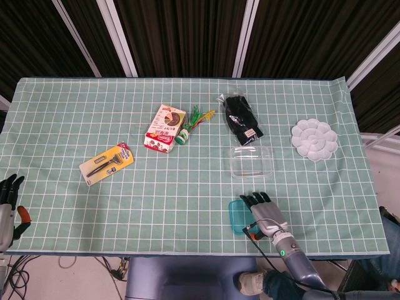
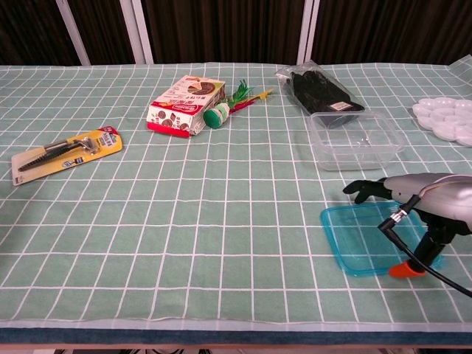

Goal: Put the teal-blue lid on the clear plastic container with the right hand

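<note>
Right hand (image 2: 413, 198) (seemingly empty, fingers spread) over teal-blue lid (image 2: 358, 237) — labels unreadable.

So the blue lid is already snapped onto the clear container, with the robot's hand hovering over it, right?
Not quite. The chest view shows the teal-blue lid lying flat on the cloth, apart from the open clear container. The right hand does hover over the lid.

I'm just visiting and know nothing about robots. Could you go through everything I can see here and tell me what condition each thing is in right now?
teal-blue lid: flat on the cloth, off its container.
clear plastic container: uncovered, looks empty.
right hand: over the lid, fingers spread, gripping nothing.
left hand: off the table's near-left corner, holding nothing.
snack box: lying down.
razor: still in its packaging.
black gloves: bagged.
paint palette: wells look clean.
</note>
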`<state>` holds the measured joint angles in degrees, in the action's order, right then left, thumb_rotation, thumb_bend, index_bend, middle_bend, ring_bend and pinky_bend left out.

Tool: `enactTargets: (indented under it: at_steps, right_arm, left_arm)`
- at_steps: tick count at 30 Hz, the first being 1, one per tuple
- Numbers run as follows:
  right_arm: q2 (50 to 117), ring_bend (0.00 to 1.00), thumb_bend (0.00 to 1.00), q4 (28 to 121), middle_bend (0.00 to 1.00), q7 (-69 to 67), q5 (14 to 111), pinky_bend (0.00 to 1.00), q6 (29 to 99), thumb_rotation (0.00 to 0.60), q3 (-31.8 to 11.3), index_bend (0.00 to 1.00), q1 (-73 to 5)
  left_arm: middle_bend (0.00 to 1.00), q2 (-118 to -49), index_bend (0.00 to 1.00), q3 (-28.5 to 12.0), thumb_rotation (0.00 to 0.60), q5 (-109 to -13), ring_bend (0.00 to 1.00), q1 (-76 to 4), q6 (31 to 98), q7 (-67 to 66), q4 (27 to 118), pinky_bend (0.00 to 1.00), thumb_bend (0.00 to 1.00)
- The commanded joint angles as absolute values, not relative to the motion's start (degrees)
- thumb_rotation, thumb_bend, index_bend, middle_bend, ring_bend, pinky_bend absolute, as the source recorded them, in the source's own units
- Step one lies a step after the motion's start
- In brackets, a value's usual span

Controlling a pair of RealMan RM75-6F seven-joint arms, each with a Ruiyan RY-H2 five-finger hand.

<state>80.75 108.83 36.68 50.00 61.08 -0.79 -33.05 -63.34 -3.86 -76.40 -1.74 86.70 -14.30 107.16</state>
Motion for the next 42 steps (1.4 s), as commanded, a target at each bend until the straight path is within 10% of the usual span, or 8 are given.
enactTargets:
  at_steps: [1,42]
  right_arm:
    - [80.50,0.00,0.21,109.10,0.17,36.99,49.68,0.00,61.16,0.600,-0.54,0.00,-33.20]
    - [80.10,0.00,0.21,107.63,0.16,36.08,47.33,0.00,60.34,0.600,1.64,0.00,-34.62]
  left_arm:
    - [0.00,-63.33,0.05,-3.84,0.600,-76.34,0.00,-1.74,86.67,-14.34,107.15,0.00,0.79]
    - [0.00,-63.50,0.05,-3.81,0.600,-76.38,0.00,-1.80,86.96,-14.65,107.02,0.00,0.79]
